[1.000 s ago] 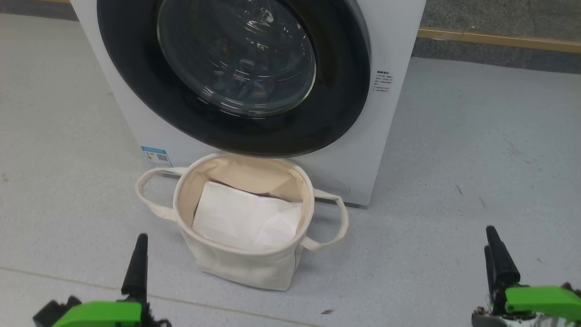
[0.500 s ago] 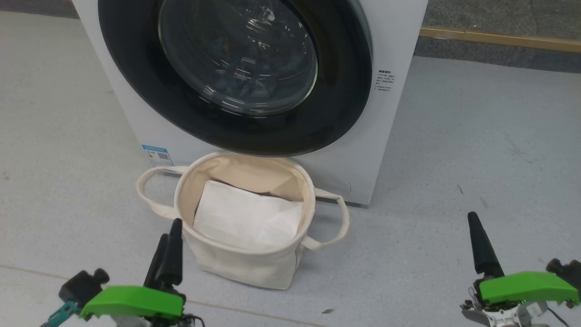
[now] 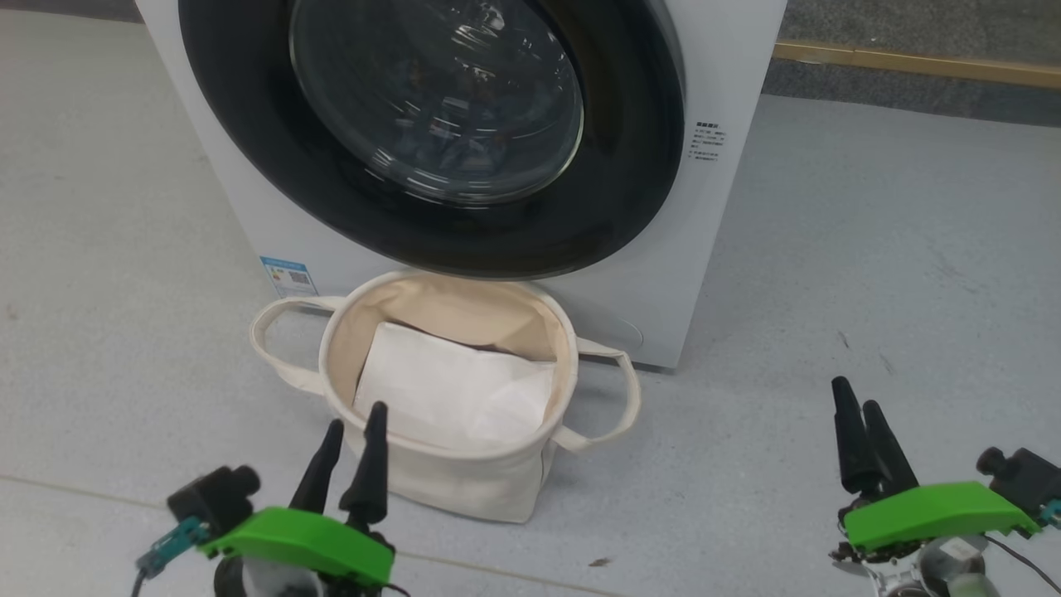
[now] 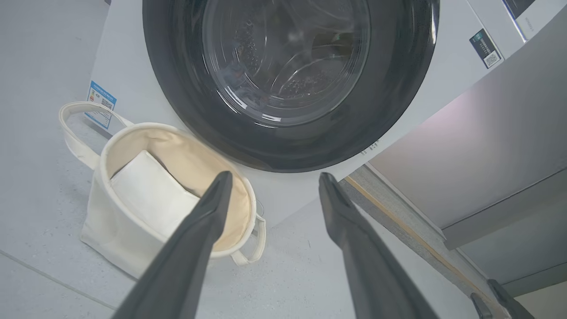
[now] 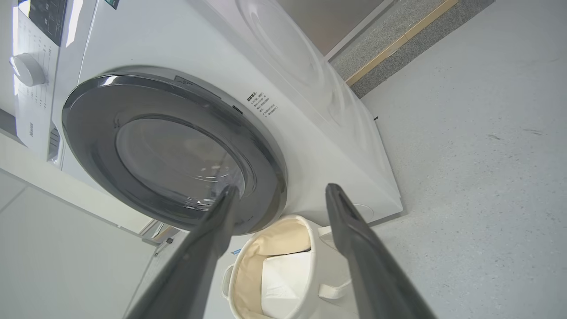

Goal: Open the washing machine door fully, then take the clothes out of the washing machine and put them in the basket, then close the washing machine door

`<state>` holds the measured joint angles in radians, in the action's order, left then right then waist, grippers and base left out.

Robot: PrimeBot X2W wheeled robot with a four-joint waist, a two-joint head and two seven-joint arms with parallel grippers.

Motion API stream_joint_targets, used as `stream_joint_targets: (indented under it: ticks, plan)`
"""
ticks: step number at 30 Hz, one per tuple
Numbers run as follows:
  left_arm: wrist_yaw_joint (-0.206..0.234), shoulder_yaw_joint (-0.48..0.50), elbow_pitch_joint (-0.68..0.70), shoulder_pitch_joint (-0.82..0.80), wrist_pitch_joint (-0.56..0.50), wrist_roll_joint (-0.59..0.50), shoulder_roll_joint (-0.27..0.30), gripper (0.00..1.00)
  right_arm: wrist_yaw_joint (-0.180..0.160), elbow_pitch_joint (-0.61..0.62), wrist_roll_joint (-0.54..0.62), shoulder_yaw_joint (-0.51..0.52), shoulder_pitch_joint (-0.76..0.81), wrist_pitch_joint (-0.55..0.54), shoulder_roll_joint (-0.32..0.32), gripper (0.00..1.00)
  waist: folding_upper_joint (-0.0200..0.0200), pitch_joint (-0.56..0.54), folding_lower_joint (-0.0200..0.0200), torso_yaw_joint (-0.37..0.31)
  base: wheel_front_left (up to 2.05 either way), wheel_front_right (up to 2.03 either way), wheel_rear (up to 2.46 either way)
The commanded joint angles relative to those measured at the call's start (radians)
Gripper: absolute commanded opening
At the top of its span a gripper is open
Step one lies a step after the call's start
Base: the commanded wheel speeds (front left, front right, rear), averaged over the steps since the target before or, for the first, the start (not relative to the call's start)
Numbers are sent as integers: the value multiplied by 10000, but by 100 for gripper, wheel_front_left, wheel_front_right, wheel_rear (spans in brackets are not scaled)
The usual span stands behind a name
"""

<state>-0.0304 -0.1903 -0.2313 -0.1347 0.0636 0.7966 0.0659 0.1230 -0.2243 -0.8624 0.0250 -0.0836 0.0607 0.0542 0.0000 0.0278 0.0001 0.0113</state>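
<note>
Washing machine door (image 4: 288, 71) apparently shut, basket (image 4: 102, 212) just beside

Head camera looks down, wrist cameras forward, slightly down; all share door (image 3: 431, 133) and basket (image 3: 464, 487).

The white washing machine (image 3: 729, 75) is standing upright, its round, black-rimmed washing machine door (image 3: 431, 108) sitting shut against the front. The cream canvas basket (image 3: 448, 481) is standing upright and open-mouthed at the door's 6 o'clock, just beside the machine, its handles looping out at 9 and 3 o'clock.
</note>
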Motion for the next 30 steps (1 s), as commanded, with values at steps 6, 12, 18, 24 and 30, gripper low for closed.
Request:
stream_joint_targets:
  ticks: [6,12,18,24,30]
  plan:
    - [393,-411,74,-801,266,-1111,274,100,41,266,933,-289,-736,292,167,100,0,82,0,33,0,0,0]
    - [925,-584,-167,-993,441,-1682,278,100,44,377,1531,-427,-833,467,175,100,0,134,0,70,0,0,0]
    - [1238,-990,-262,-1166,616,-2383,364,100,48,491,2213,-521,-868,643,206,100,0,125,0,98,0,0,0]
    - [1497,-1334,-283,-1282,792,-3043,547,100,52,579,2859,-614,-853,819,194,100,0,43,0,117,0,0,0]
    - [1717,-1713,-390,-1347,967,-3689,639,100,56,664,3565,-709,-837,995,165,100,0,-38,0,117,0,0,0]
